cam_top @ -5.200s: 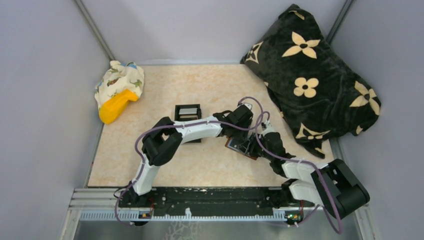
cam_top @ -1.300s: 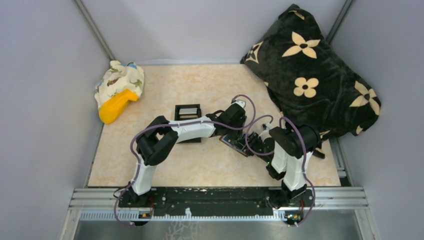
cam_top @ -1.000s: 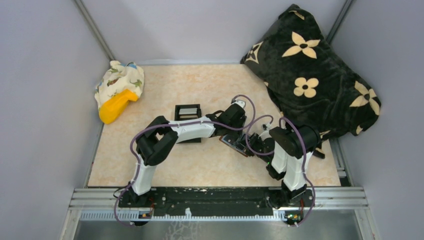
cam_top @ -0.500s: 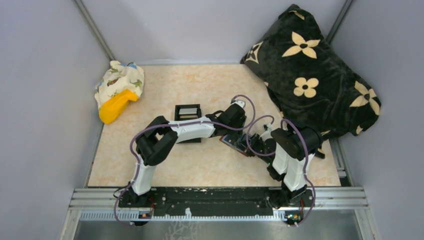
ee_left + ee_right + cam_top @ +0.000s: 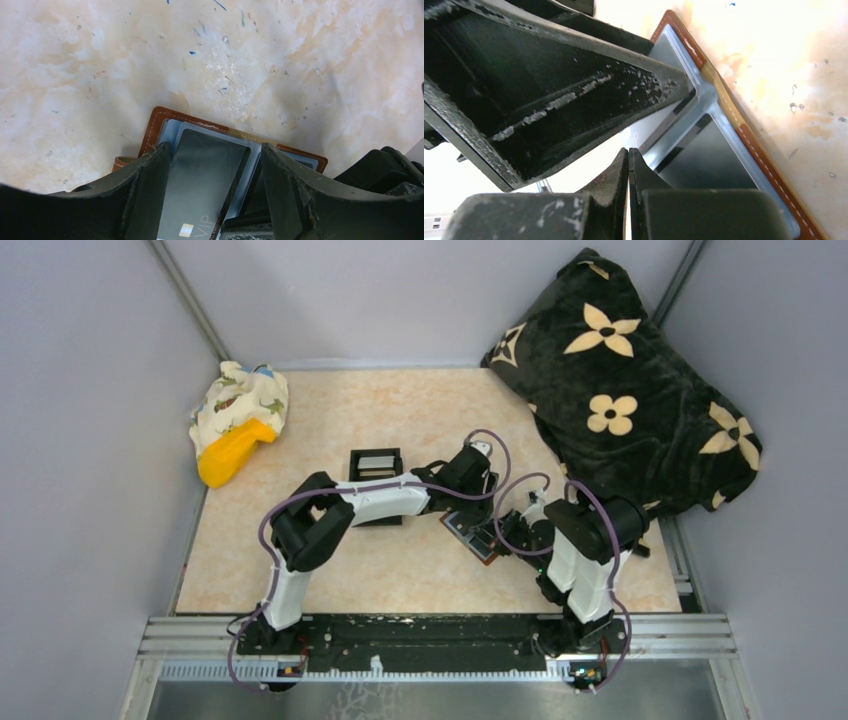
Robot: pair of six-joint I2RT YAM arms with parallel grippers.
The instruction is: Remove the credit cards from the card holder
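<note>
Nearest us, our right end effector [image 5: 628, 167] has its fingers pressed together at the edge of the holder [image 5: 156, 122]; whether they pinch anything we cannot tell. Beyond, the holder lies open on the bench [image 5: 150, 50], and our left end effector [image 5: 214, 160], spread wide, straddles a grey card [image 5: 200, 175]. We judge extraction is just starting: next, close on that card and slide it out.

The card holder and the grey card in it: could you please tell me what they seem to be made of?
The card holder looks like reddish-brown leather or imitation, matte, with pale stitching along its edge. The grey card seems glossy plastic, perhaps metal: it shows sheen and fine scratches.
</note>
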